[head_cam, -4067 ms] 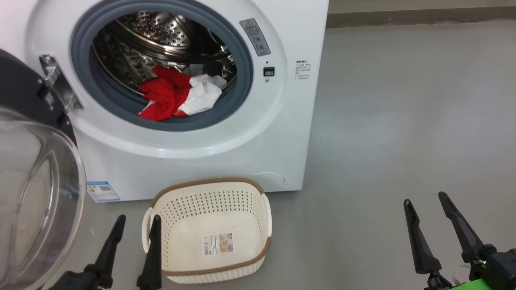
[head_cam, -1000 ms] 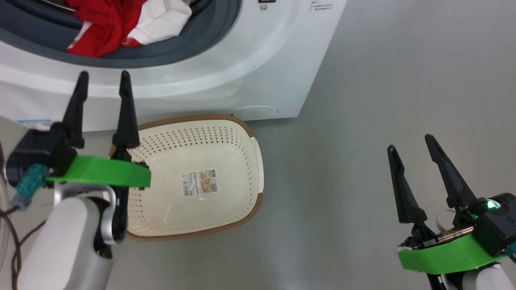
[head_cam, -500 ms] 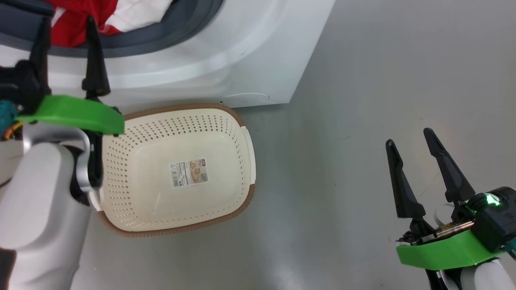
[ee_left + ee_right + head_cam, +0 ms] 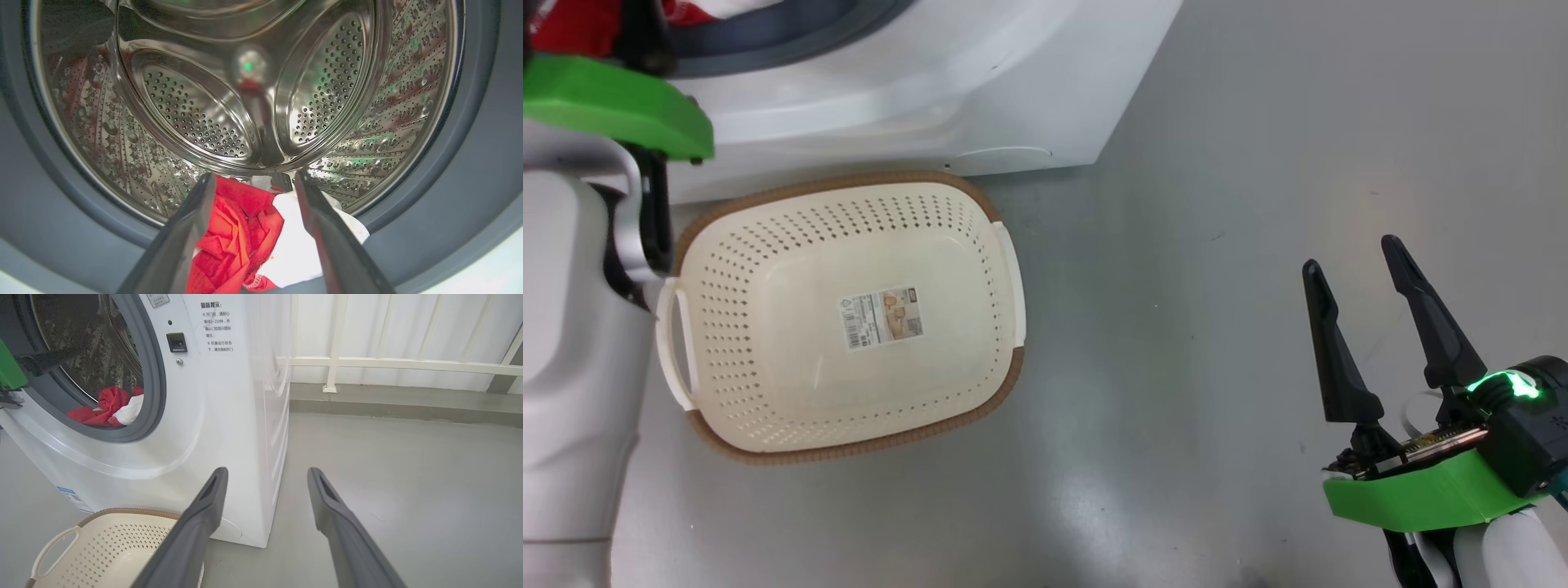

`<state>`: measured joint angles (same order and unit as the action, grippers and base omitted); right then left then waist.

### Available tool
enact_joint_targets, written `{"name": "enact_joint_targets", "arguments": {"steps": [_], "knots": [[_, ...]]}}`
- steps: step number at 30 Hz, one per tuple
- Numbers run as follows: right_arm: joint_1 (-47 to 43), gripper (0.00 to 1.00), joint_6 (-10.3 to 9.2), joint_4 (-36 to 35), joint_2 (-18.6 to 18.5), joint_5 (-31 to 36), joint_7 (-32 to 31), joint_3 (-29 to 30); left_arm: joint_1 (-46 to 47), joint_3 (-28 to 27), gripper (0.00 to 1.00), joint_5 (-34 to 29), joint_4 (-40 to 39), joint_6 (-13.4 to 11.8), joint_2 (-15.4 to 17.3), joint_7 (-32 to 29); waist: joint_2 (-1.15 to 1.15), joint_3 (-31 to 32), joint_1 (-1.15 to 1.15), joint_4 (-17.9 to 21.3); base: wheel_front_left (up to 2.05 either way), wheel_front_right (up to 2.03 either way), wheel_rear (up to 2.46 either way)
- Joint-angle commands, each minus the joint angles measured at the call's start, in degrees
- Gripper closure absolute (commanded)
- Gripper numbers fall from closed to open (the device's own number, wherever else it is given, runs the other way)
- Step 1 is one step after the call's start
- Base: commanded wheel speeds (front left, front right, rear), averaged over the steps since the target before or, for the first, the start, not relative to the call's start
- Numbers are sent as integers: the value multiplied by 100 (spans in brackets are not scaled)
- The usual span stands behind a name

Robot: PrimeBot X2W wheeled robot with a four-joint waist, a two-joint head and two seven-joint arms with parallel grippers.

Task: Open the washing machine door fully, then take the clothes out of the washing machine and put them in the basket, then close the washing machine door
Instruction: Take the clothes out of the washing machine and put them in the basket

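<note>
Red-and-white clothes (image 4: 241, 237); perforated steel drum (image 4: 192, 114); grey gasket (image 4: 482, 163); white washer (image 4: 229, 416); cream perforated basket (image 4: 768, 392), brown woven rim (image 4: 833, 182); grey floor (image 4: 1217, 163).

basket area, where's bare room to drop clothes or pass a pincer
The basket is bare inside apart from a paper label. The floor between it and the open right pincer is bare. Crowded: low in the drum, where the clothes lie heaped before the open left pincer, and the tight strip between basket and washing machine.
</note>
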<state>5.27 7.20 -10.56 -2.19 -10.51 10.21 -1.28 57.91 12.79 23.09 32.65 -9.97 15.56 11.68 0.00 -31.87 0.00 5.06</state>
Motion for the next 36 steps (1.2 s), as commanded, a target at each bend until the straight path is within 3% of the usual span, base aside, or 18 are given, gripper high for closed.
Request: {"name": "enact_joint_targets", "arguments": {"steps": [1, 14, 36], "knots": [[97, 0, 29, -128, -68, 32, 62, -167, 291, -130, 0, -55, 66, 41, 312, -33, 0, -118, 0, 91, 0, 0, 0], [191, 0, 29, -75, -68, -5, 97, -286, 1298, -89, 0, -124, 1337, 19, 539, -237, 0, -411, 0, 380, 0, 0, 0], [235, 0, 29, 68, -68, -171, 131, -458, 2173, 261, 0, -306, 3019, -167, 853, -1370, 0, -604, 0, 774, 0, 0, 0]]}}
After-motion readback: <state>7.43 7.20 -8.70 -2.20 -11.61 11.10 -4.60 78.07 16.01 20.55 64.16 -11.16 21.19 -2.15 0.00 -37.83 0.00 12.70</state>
